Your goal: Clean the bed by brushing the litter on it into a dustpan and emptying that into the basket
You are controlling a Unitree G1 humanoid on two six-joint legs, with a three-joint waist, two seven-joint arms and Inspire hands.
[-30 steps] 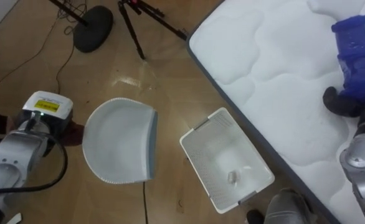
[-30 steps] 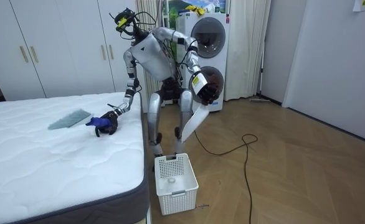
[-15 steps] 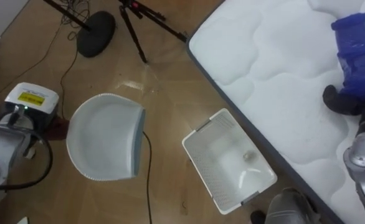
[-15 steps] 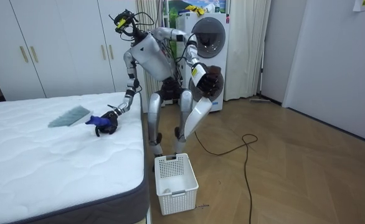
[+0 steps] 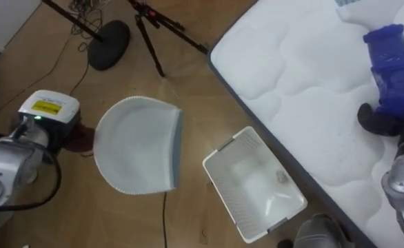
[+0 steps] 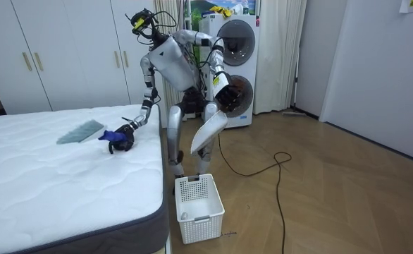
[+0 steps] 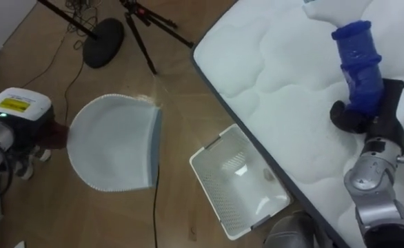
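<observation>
1 brush [image 5: 389, 69], 1 dustpan [image 5: 136, 151]

The white quilted mattress [image 5: 291, 89] is bearing a brush [image 5: 389, 69] with a blue handle, its pale head lying on the top. Beside it the wooden floor [image 5: 188, 89] is carrying a white basket [image 5: 224, 186], a tripod [image 5: 141, 8] and a round black stand base [image 5: 109, 34]

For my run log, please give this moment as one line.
right hand: grips blue ribbed brush handle on white mattress | left hand: holds white plastic dustpan above floor | white mesh basket: on floor
</observation>
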